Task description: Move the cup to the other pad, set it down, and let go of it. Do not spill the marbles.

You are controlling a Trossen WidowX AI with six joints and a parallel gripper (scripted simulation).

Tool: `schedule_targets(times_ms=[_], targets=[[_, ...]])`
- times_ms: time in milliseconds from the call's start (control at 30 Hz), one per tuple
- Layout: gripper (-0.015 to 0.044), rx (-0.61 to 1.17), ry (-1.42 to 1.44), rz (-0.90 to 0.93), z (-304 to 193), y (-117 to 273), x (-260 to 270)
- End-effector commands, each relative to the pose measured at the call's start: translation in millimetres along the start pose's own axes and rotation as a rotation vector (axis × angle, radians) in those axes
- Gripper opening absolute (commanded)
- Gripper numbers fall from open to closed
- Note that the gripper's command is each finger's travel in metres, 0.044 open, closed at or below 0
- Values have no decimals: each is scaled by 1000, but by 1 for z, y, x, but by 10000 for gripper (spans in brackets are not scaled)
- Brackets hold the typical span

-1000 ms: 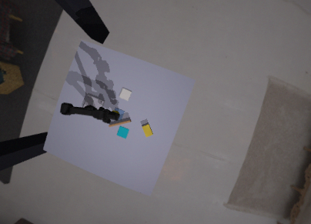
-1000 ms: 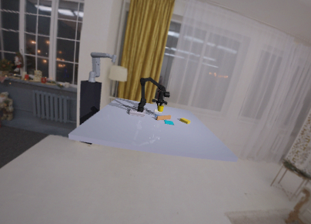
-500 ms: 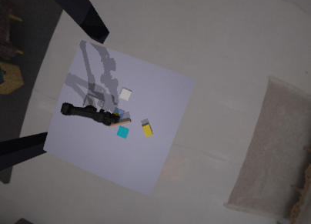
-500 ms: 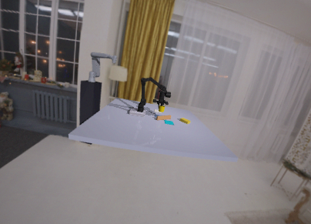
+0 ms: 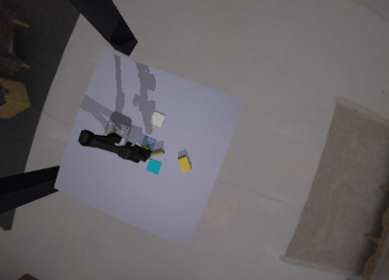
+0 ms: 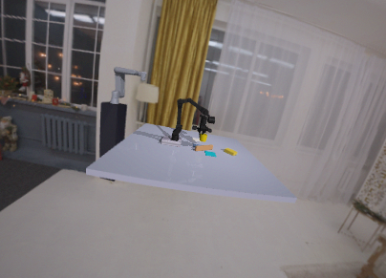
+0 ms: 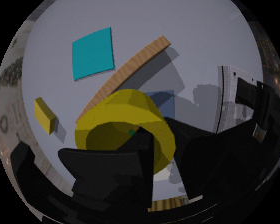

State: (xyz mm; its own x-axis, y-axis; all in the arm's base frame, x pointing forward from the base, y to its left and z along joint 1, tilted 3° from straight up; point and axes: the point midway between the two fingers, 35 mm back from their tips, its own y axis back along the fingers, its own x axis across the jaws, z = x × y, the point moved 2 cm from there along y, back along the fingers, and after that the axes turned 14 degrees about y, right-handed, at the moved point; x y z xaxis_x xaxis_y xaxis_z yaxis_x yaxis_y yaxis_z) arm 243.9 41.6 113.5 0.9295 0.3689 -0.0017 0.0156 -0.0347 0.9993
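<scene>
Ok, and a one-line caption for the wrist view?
The gripper grips the yellow cup, a green marble inside, near a curved wooden barrier and teal pad.
</scene>
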Motion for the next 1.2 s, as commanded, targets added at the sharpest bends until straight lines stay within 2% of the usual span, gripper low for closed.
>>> schedule_targets(times_ms=[0, 1167], targets=[[0, -2, 3, -7, 10, -1, 4], [0, -8, 4, -5, 90, 4, 35]])
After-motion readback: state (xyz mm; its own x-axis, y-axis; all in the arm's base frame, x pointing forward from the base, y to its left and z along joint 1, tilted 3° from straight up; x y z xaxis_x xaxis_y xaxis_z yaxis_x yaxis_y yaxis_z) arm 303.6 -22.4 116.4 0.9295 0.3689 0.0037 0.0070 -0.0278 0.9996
